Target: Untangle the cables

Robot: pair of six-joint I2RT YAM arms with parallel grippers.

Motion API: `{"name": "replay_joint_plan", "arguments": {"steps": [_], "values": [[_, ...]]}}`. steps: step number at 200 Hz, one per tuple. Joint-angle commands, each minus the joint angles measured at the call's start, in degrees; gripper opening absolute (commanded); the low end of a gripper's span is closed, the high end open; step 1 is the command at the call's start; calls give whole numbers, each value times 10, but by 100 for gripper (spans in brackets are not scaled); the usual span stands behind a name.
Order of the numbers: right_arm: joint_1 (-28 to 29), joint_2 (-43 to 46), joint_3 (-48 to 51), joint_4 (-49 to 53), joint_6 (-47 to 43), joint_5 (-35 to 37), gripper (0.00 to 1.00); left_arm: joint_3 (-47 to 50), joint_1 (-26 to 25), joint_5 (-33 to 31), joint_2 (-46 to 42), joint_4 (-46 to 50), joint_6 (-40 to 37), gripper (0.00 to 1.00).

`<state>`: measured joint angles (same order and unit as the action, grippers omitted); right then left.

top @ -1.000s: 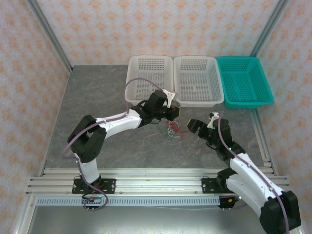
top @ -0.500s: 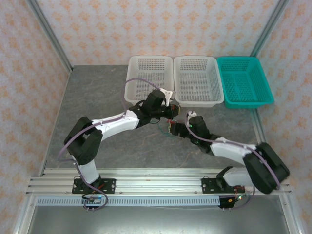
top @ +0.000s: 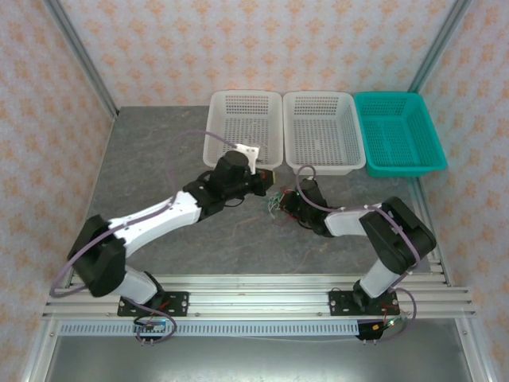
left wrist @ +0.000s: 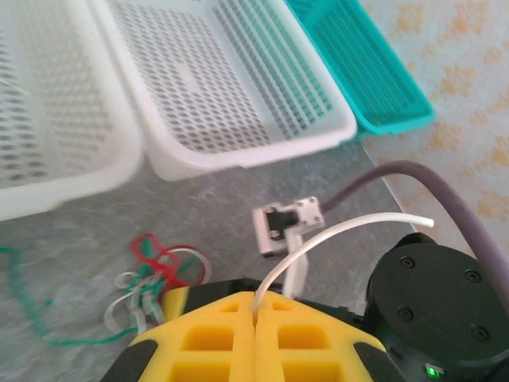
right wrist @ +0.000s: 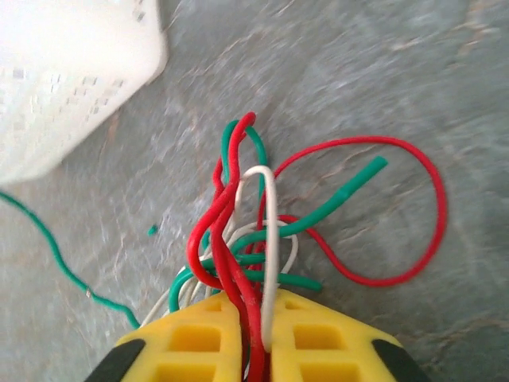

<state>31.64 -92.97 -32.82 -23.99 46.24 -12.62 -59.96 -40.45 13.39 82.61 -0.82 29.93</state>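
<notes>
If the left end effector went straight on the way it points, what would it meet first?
Probably the white bracket on the right arm, directly ahead of the left end effector; a white basket lies beyond. Depth unclear.

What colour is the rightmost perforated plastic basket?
Teal-green; the basket shows best in the top external view.

Likely robotics lab enclosure; aluminium frame rails [top: 254,301], patterned wall panels [top: 254,44], grey tabletop [top: 159,159].
</notes>
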Motion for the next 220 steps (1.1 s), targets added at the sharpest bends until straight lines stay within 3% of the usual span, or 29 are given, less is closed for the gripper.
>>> {"name": "replay_joint_plan", "arguments": {"steps": [1,62,107,127,150,167,182,220], "values": [[-26,16,18,139,36,73,9,19,34,-116,-68,103,37,0],[-97,97,59,272,96,155,11,143,208,-157,-267,197,43,0],[-101,115,31,319,87,147,14,152,220,-171,-284,217,49,0],[-101,122,16,376,93,176,12,139,225,-219,-284,248,42,0],[-105,157,38,386,140,193,9,117,276,-253,-293,295,36,0],[-106,192,51,401,181,218,7,112,336,-231,-301,311,36,0],[-107,215,60,374,159,214,6,119,377,-191,-304,302,31,0],[-106,225,41,338,57,129,7,160,381,-22,-277,213,20,0]]}}
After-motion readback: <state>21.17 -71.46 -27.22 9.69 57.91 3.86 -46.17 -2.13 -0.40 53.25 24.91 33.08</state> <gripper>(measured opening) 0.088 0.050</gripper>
